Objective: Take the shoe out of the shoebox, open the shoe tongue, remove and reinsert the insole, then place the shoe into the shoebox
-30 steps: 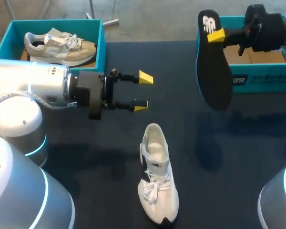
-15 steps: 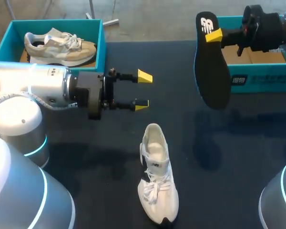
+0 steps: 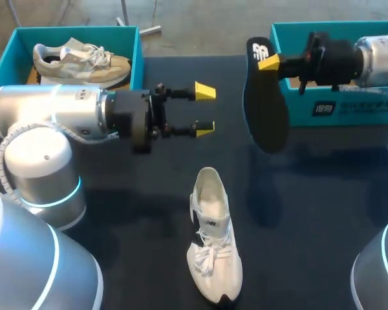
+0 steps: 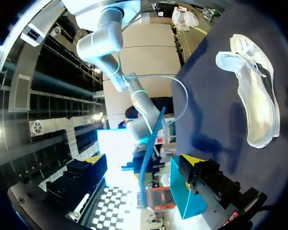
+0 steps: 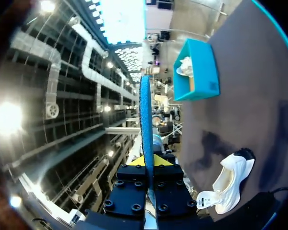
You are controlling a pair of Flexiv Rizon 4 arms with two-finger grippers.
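Since a second ago the insole (image 3: 265,110) has travelled inward. Shoe (image 3: 213,236) lies nearest on the table, toe toward the robot, heel opening far. Left gripper (image 3: 205,110), fingers apart and empty, hovers beyond the heel. Right gripper (image 3: 267,62) clamps the insole, which hangs farther off to the right.

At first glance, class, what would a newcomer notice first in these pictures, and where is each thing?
The black insole hangs in the air, pinched at its upper end by the right tool, in front of a teal shoebox. On the dark table below lies a white shoe. The left tool hovers open and empty nearby.
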